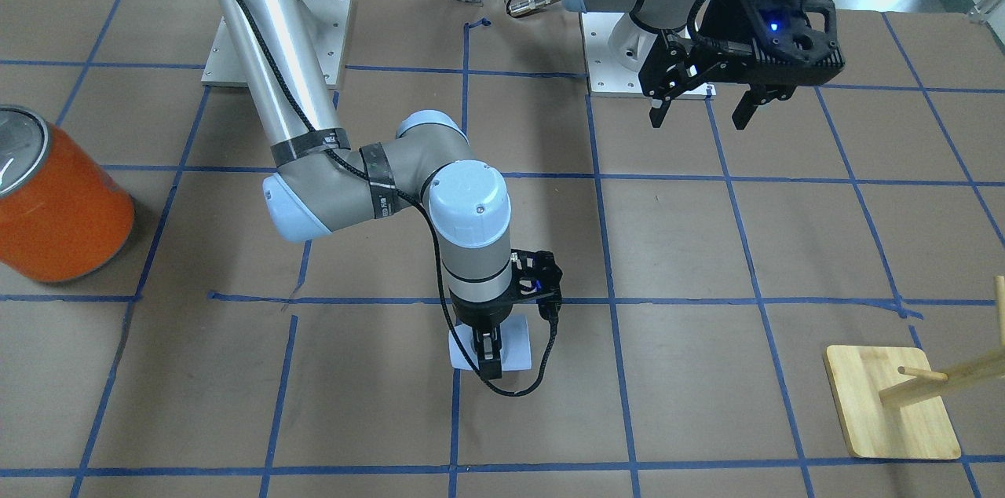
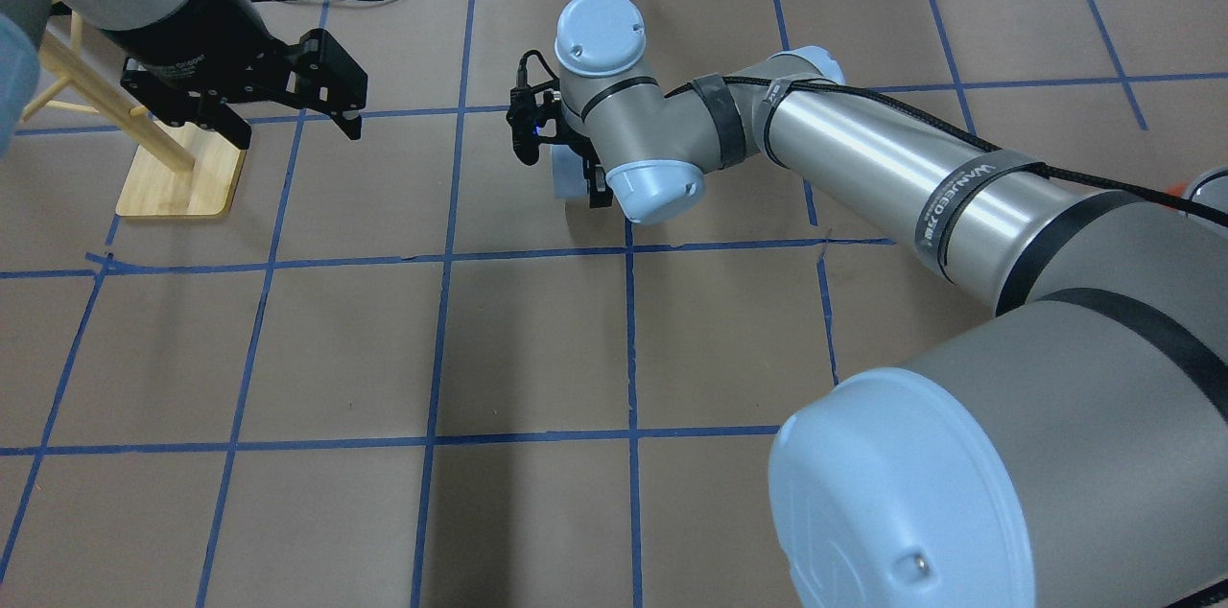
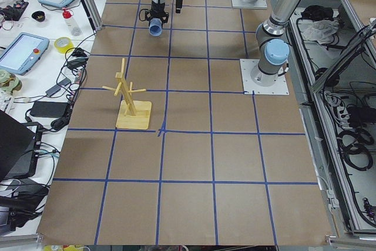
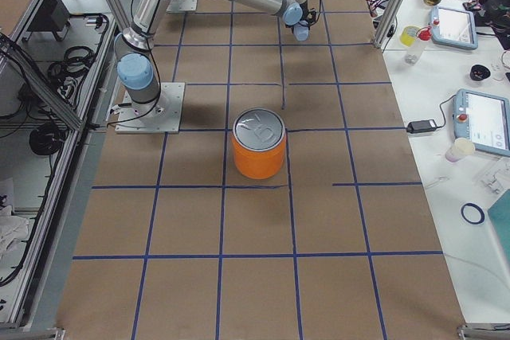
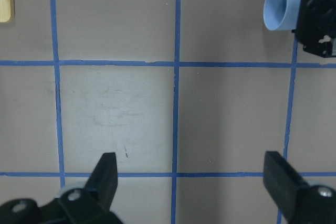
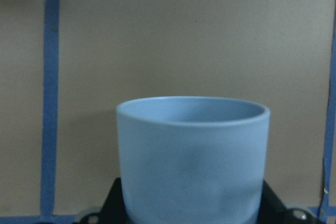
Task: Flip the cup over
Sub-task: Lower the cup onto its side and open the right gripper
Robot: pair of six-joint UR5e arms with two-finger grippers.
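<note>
The cup (image 1: pixel 514 345) is a pale blue-white tumbler held on its side just above the brown table, under my right wrist. My right gripper (image 1: pixel 491 357) comes down from above with its jaws shut across the cup's body; one black finger shows over the cup, the other is hidden. The right wrist view shows the cup (image 6: pixel 191 156) close up, with its open mouth pointing away. The cup (image 5: pixel 281 6) also shows in the left wrist view. My left gripper (image 1: pixel 701 109) hangs open and empty above the table near its base, far from the cup.
A large orange can (image 1: pixel 59 207) with a silver top stands towards my right end of the table. A wooden peg stand (image 1: pixel 891 404) on a flat base stands towards my left end, also seen in the overhead view (image 2: pixel 177 176). Blue tape lines grid the table.
</note>
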